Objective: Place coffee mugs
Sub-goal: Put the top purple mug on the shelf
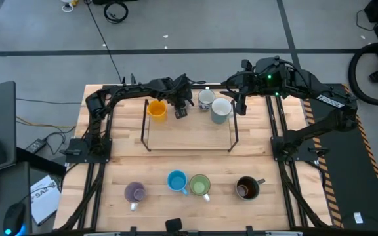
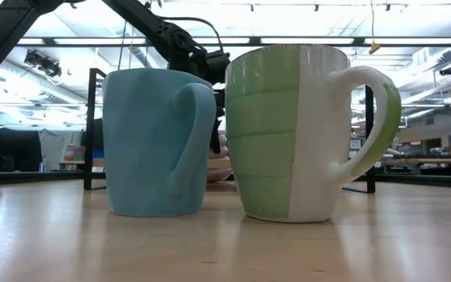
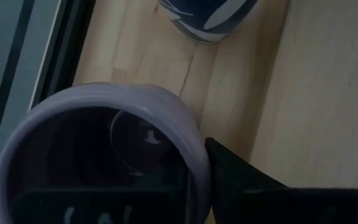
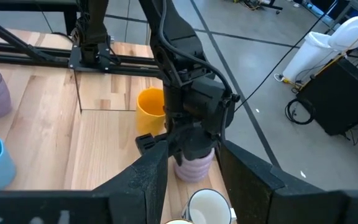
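Observation:
My left gripper [image 1: 180,108] is on the far part of the table, inside the black frame [image 1: 189,149], shut on a lavender mug [image 3: 117,102]. That mug [image 4: 194,167] stands upright beside the orange mug [image 4: 151,109]. The white patterned mug [image 3: 207,18] and the pale grey-white mug [image 1: 220,110] stand just to its right. My right gripper [image 4: 194,186] is open beside the pale mug [image 1: 238,105], touching nothing. Near the table's front edge stand a second lavender mug [image 1: 134,192], the blue mug [image 1: 177,181], the green mug [image 1: 199,185] and the dark brown mug [image 1: 247,188]. My left gripper holds the lavender mug by its wall at the rim [image 3: 194,155], with one finger inside the mug and one finger [image 3: 241,180] outside. The fingers come from above, pointing down. The mug is upright; whether its base rests on the table I cannot tell.
The black frame's thin legs and rails surround the far mugs. In the low view the blue mug [image 2: 159,141] and green mug [image 2: 304,133] fill the foreground. Bare wood [image 1: 189,164] lies between the frame and the front row. Both arm bases stand at the table's sides.

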Robot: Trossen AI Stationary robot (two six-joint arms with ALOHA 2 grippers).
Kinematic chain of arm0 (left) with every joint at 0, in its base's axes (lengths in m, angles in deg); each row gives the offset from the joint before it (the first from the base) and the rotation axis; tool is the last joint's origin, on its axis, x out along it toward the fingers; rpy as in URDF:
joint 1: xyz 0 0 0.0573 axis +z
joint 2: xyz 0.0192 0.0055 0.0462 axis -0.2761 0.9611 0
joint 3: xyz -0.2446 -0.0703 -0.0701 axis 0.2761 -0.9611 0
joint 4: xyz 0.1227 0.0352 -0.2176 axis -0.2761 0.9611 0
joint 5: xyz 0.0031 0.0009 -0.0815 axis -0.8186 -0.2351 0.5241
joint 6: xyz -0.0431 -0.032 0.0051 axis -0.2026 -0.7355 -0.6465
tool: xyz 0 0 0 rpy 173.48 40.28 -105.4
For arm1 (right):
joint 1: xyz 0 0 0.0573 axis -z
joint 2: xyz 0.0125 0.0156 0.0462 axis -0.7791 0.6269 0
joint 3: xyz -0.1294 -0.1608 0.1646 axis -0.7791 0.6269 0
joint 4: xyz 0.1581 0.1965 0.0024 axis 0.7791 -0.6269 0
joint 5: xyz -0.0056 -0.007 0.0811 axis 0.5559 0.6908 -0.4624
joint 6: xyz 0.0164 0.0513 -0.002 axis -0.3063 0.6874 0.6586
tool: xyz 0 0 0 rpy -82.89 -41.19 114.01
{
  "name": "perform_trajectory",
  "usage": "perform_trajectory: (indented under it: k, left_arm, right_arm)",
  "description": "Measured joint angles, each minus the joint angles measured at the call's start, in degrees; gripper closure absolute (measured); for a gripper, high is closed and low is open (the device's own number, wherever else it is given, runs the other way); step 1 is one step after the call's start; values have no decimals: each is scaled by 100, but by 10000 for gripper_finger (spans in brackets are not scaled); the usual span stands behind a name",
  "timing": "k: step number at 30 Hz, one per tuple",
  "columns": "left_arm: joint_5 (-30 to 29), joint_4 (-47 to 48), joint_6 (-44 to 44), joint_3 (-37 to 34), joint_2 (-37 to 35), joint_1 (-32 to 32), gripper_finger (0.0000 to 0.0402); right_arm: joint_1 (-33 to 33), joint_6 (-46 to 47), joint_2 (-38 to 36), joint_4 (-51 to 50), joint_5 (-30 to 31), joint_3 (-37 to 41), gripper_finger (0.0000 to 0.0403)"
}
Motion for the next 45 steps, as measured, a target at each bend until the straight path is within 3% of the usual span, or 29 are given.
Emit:
perform_trajectory:
  k: [22,28,36,45]
  left_arm:
    - [16,1868,82,1448,-13,43,357]
    - [550,2594,364,1779,-17,9,357]
    - [984,3072,1002,1823,-28,-435,357]
    - [782,3213,977,1806,-28,-956,357]
  right_arm:
    - [0,4,0,-1,-15,0,249]
    - [0,5,0,0,-13,0,249]
    - [0,5,0,0,-15,0,249]
    - [0,8,0,-1,-19,0,249]
